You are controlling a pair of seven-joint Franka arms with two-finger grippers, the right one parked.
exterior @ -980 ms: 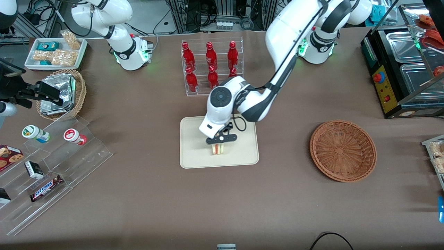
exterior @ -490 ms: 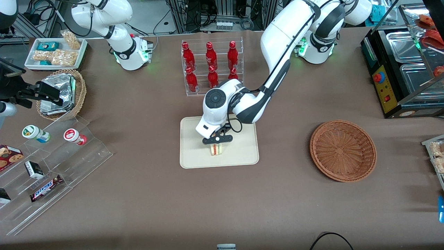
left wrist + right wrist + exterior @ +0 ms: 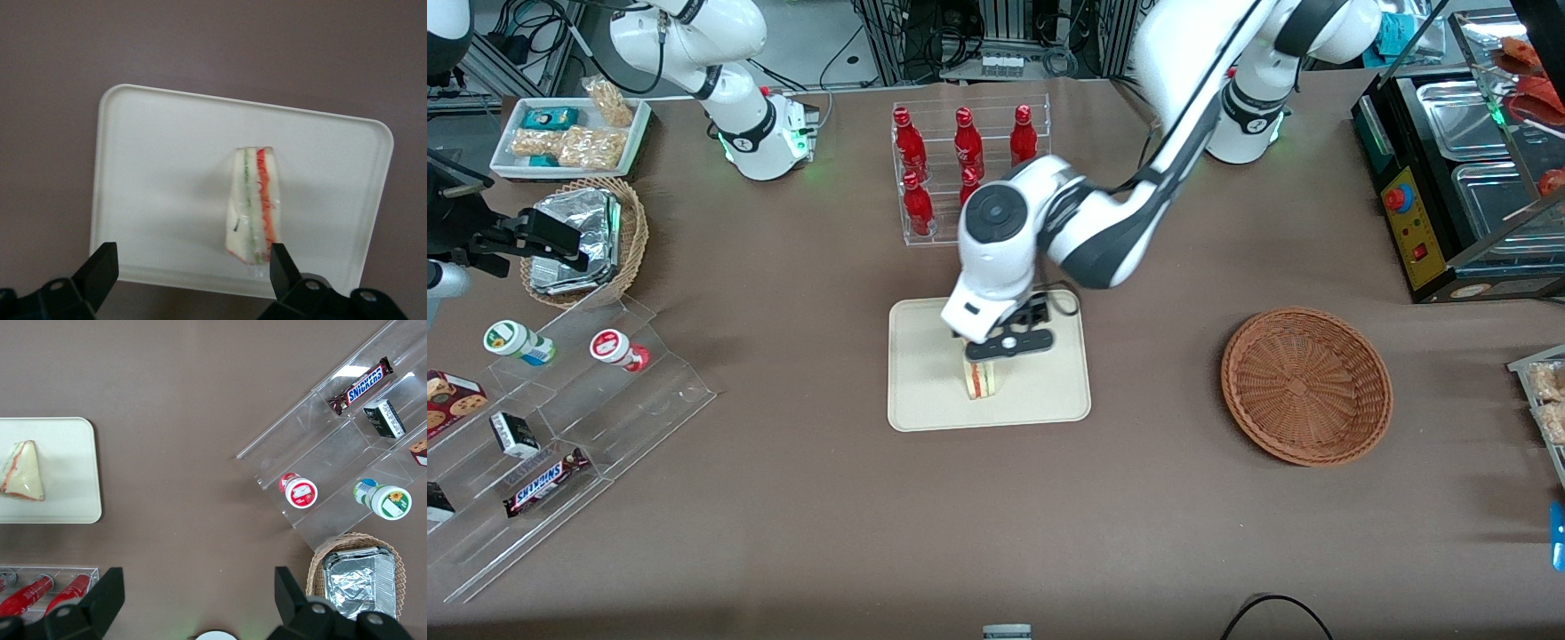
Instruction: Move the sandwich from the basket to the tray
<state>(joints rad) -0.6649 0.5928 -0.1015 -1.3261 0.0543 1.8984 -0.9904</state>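
Sandwich (image 3: 983, 380), a clear-wrapped triangular wedge of pale bread with red and green filling, is lying on the flat cream-beige rectangular tray (image 3: 925, 400), near its middle. Above the tray, the left arm's black two-finger gripper (image 3: 190, 273) is hovering over the sandwich with its fingers (image 3: 100, 267) spread wide, gripping nothing and clear of the wrapper. Toward the working arm's end of the table from the tray, the shallow round reddish-brown wicker basket (image 3: 1305, 385) is sitting with nothing in it.

Pale sandwich (image 3: 253, 205) striped green and red, cream tray (image 3: 160, 167), reddish-brown woven basket (image 3: 1305, 384).
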